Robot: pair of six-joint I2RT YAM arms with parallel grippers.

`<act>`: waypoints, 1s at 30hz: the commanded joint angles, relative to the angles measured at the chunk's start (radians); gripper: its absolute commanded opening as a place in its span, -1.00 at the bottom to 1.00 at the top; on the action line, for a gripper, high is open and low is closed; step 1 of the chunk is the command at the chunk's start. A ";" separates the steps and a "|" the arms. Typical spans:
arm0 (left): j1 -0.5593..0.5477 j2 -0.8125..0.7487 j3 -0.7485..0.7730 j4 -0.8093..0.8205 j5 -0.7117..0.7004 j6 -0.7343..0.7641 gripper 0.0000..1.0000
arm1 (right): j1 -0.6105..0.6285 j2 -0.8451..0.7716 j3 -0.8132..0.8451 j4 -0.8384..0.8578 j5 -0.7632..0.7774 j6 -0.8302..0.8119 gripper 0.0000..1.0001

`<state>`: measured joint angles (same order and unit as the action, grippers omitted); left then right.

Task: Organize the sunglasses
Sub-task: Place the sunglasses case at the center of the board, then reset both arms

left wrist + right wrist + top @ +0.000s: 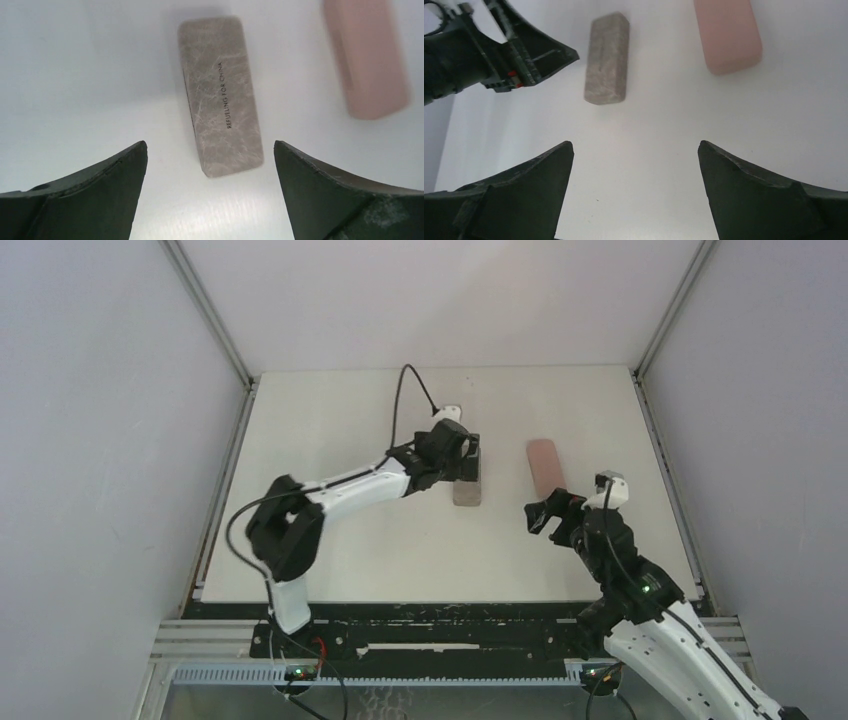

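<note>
No sunglasses show in any view. A closed grey-brown case [468,490] lies at mid-table, and a closed pink case [545,466] lies to its right. My left gripper [468,460] hovers over the far end of the grey-brown case, open and empty. In the left wrist view the grey-brown case [220,95] lies ahead between the open fingers of the left gripper [210,145], with the pink case [367,55] at the upper right. My right gripper [538,512] is open and empty, just in front of the pink case. Its wrist view shows the right gripper [634,145] over bare table, short of both the pink case [726,32] and the grey-brown case [606,60].
The white table [380,540] is enclosed by grey walls on the left, right and back. The left arm's gripper [499,55] shows at the upper left of the right wrist view, beside the grey-brown case.
</note>
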<state>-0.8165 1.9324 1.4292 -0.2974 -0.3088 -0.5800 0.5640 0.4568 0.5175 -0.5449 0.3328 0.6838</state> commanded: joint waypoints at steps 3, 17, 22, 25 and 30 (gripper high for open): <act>0.004 -0.452 -0.218 0.172 -0.083 0.140 0.99 | -0.004 -0.071 0.110 0.062 -0.063 -0.165 0.98; 0.005 -1.345 -0.819 0.064 -0.259 0.119 0.99 | 0.000 -0.245 0.062 0.076 -0.117 -0.309 1.00; 0.005 -1.615 -0.959 0.013 -0.289 0.097 0.99 | 0.001 -0.346 -0.017 0.120 -0.137 -0.331 1.00; 0.005 -1.720 -1.004 -0.061 -0.328 0.061 0.99 | 0.002 -0.386 -0.040 0.112 -0.140 -0.345 1.00; 0.005 -1.840 -1.054 -0.139 -0.366 0.022 0.99 | 0.006 -0.424 -0.063 0.094 -0.124 -0.353 1.00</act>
<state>-0.8165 0.1555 0.4179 -0.3695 -0.6205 -0.5129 0.5640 0.0566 0.4622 -0.4763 0.2012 0.3611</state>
